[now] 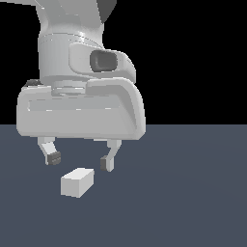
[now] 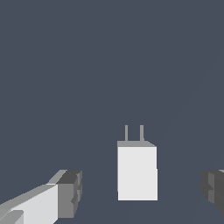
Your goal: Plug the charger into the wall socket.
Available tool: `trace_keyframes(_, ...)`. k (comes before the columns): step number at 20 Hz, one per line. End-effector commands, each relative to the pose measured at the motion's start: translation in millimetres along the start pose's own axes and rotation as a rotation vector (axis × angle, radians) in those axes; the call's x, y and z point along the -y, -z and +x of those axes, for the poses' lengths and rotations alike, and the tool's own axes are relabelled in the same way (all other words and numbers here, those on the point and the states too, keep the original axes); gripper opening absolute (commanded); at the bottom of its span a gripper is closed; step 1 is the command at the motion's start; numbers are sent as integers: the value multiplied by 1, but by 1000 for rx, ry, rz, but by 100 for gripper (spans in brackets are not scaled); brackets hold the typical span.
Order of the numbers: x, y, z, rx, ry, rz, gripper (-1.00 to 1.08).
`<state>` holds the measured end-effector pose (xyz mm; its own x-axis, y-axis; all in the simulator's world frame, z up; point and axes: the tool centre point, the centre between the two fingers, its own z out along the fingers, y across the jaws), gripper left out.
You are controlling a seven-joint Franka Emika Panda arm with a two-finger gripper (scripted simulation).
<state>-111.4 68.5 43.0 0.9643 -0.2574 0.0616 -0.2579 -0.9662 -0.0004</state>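
The charger (image 1: 77,182) is a small off-white block lying on the dark grey floor, low in the exterior view. In the wrist view the charger (image 2: 137,173) shows two thin prongs sticking out of one end. My gripper (image 1: 80,160) hangs open just above and slightly behind the block, with its two dark-padded fingertips (image 1: 54,158) spread wider than the block. In the wrist view my gripper (image 2: 142,192) has the block lying between the fingers, untouched by either. The wall socket is out of view.
The flat dark grey floor (image 1: 193,193) spreads in every direction around the charger. Black background lies behind the arm. Nothing else shows.
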Motion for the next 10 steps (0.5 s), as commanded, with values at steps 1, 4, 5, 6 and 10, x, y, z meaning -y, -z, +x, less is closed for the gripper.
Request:
trace_keyframes(1,0,-11,-1,1,0,0,100)
trace_keyframes(4,0,-22,-2,1,0,0,100)
trace_keyframes(5,0,-25,-2,1,0,0,100)
trace_keyframes(6,0,-27,-2,1,0,0,100)
trace_keyframes(10,0,-31,-2,1,0,0,100)
